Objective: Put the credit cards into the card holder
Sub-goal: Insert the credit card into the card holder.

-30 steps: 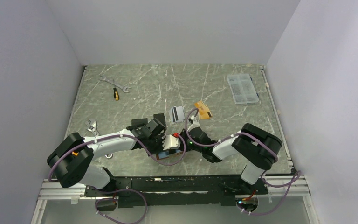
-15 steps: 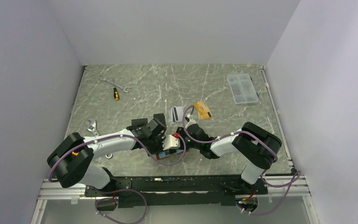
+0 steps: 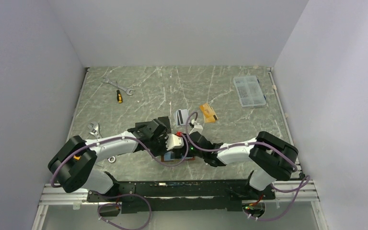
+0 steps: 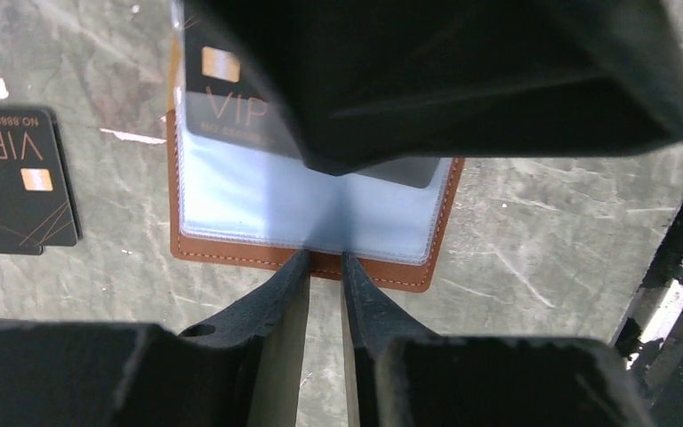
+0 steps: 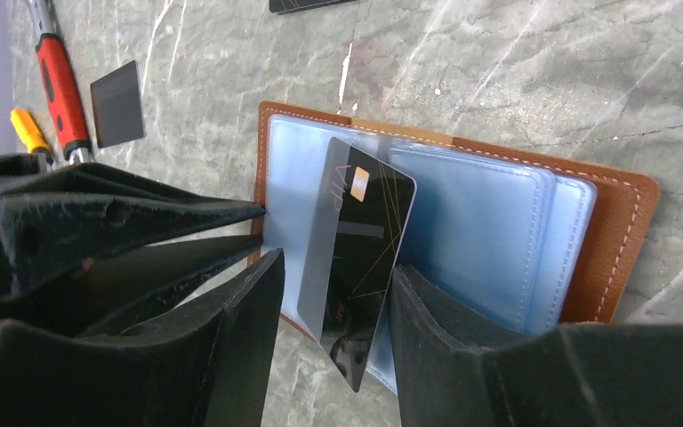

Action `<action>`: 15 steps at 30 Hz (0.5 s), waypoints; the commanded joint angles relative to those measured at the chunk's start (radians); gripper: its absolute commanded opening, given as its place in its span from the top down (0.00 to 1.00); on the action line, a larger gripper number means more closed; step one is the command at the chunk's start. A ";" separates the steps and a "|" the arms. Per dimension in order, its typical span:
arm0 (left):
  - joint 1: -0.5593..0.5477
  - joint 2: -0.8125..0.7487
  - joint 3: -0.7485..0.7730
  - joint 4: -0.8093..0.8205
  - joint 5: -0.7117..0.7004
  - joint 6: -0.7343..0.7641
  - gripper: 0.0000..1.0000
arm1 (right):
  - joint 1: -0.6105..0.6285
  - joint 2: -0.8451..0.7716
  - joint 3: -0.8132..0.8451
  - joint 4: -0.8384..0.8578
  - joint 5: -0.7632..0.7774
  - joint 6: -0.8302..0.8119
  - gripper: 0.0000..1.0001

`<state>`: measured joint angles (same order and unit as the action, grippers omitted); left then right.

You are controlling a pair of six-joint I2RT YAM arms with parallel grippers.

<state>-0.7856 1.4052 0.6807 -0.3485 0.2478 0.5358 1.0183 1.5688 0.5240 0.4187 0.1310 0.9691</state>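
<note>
**Item:** black VIP card (image 5: 360, 240), standing tilted between the right gripper's (image 5: 338, 267) jaws, its lower end sitting against the open card holder (image 4: 222, 255) directly beneath.

**Step, as judged:** seating the card in a blue-grey sleeve (image 5: 480, 222). It is best done by nudging the card's top edge downward along the sleeve mouth while the holder is being pinned flat, avoiding any sideways push.

**Right gripper:** jaws are opening, moderately parted, gripping nothing. The card is loose between them with a gap on one side.

**Left gripper** (image 4: 325, 260)**:** jaws are nearly closed, pressing on the holder's edge with its fingertips.

**Also:** second black VIP card (image 4: 13, 178), lying beside the holder, left of this gripper.
</note>
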 commanded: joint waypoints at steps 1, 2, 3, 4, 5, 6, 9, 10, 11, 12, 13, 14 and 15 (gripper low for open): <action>0.064 0.030 0.013 -0.036 0.041 -0.024 0.76 | 0.038 0.008 -0.012 -0.239 0.125 -0.028 0.49; 0.077 0.033 0.024 -0.045 0.056 -0.027 0.76 | 0.046 0.007 -0.008 -0.249 0.138 -0.023 0.49; 0.091 0.037 0.035 -0.055 0.070 -0.030 0.76 | 0.054 0.008 0.001 -0.263 0.153 -0.021 0.48; 0.103 0.043 0.049 -0.064 0.081 -0.031 0.75 | 0.062 0.008 0.010 -0.284 0.170 -0.020 0.48; 0.118 0.049 0.059 -0.071 0.092 -0.031 0.75 | 0.068 0.006 0.017 -0.303 0.185 -0.021 0.47; 0.128 0.056 0.066 -0.074 0.100 -0.031 0.75 | 0.075 0.001 0.021 -0.308 0.194 -0.025 0.46; 0.155 0.082 0.086 -0.089 0.131 -0.034 0.76 | 0.092 0.000 0.040 -0.335 0.217 -0.038 0.44; 0.164 0.092 0.093 -0.092 0.140 -0.037 0.76 | 0.103 -0.001 0.049 -0.345 0.227 -0.045 0.43; 0.174 0.101 0.098 -0.096 0.148 -0.036 0.76 | 0.112 0.002 0.061 -0.363 0.240 -0.050 0.42; 0.184 0.110 0.106 -0.097 0.158 -0.037 0.76 | 0.120 0.009 0.074 -0.373 0.247 -0.059 0.41; 0.193 0.117 0.112 -0.101 0.167 -0.037 0.76 | 0.126 0.020 0.089 -0.389 0.251 -0.065 0.40; 0.201 0.123 0.116 -0.105 0.174 -0.040 0.76 | 0.131 0.034 0.108 -0.407 0.253 -0.071 0.39; 0.208 0.123 0.121 -0.107 0.180 -0.042 0.76 | 0.139 0.048 0.128 -0.426 0.259 -0.074 0.38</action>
<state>-0.5983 1.4979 0.7612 -0.4355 0.3946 0.5102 1.1168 1.5532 0.6067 0.2226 0.3511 0.9722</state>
